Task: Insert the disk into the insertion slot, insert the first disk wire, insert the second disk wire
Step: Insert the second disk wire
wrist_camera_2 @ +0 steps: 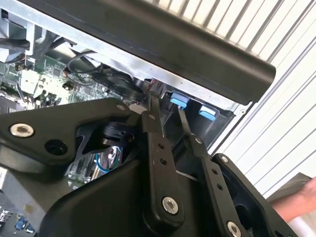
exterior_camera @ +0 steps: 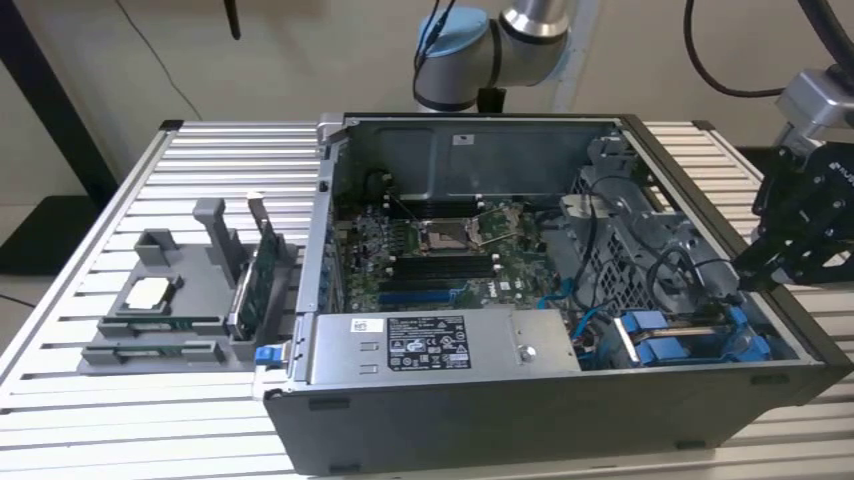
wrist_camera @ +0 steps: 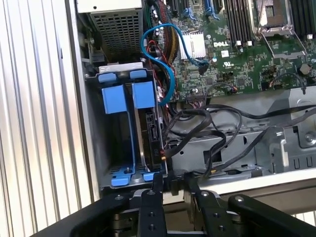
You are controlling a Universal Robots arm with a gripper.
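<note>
— Fingers (wrist_camera: 158, 190) first: how did they stand at that moment?

— You had them a little apart, side by side, pinching nothing that could be made out between them. In the exterior view they hung at about three o'clock of the open computer case (exterior_camera: 534, 440), right at its wall, with the slatted surface (exterior_camera: 80, 420) under it all.

— And the disk?

— Your disk (wrist_camera: 151, 129) looked already seated. Its dark edge stood upright in the insertion slot (wrist_camera: 94, 143), beside the blue rails (wrist_camera: 129, 133), at about four o'clock inside the case in the exterior view. Your fingers were near the mouth of that slot and not touching the disk.

— So which step was in hand?

— By my judgement the disk step was done and you were on the wires. Black wires (wrist_camera: 207, 131) looped close by the disk's edge, and a blue cable (wrist_camera: 165, 74) curved over toward the motherboard (wrist_camera: 247, 49). Whether any of them was plugged in could not be told.

— What did that work call for?

— A fine, square approach, I'd say. The connector edge was narrow, the slot's walls stood close, and those loose loops could have snagged your fingers.
</note>
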